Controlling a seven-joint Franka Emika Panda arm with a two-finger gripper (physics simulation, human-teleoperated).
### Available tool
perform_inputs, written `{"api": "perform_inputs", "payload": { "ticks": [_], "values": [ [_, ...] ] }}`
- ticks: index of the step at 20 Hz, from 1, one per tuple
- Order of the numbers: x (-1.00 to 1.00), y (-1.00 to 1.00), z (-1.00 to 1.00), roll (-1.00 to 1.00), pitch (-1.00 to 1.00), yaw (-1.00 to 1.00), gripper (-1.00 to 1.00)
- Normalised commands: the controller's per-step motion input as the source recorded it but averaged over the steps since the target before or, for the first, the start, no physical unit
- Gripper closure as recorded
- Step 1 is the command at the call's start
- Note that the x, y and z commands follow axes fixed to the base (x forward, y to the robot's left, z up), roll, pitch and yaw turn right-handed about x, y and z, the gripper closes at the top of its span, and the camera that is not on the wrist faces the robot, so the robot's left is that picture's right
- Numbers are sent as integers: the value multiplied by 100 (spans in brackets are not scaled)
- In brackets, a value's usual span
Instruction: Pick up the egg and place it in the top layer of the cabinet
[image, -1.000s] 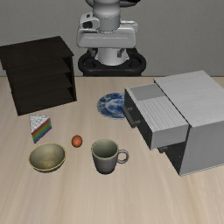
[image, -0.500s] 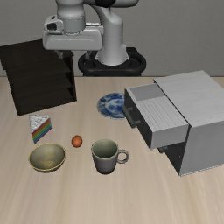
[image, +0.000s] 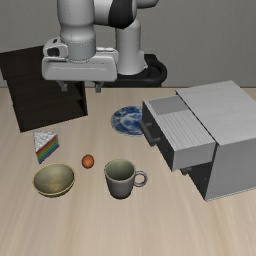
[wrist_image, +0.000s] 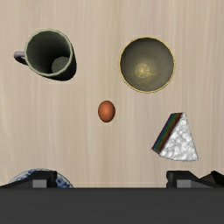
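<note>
A small brown egg (image: 88, 160) (wrist_image: 106, 111) lies on the wooden table between the cake slice and the mug. My gripper (image: 81, 88) (wrist_image: 115, 180) hangs high above the table, back from the egg toward the black shelf unit, open with nothing between its fingers. The grey cabinet (image: 215, 135) stands at the exterior view's right, with its top drawer (image: 178, 128) pulled out.
A grey-green mug (image: 122, 178) (wrist_image: 48, 54) and an olive bowl (image: 54, 181) (wrist_image: 146, 64) sit in front of the egg. A rainbow cake slice (image: 46, 147) (wrist_image: 178, 137) lies beside the egg, a blue patterned plate (image: 128, 120) by the cabinet, and a black shelf unit (image: 40, 85) at the exterior view's left.
My arm has swung toward the exterior view's left and come lower and forward, bringing the hand over the table near the black shelf unit. The objects have not moved.
</note>
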Motion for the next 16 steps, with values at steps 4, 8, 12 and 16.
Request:
{"api": "perform_inputs", "payload": {
  "ticks": [4,8,12,16],
  "values": [
    [75,25,0,0,0,0,-100],
    [25,0,-75,0,0,0,-100],
    [0,0,-100,0,0,0,-100],
    [0,0,-100,0,0,0,-100]
  ]
}}
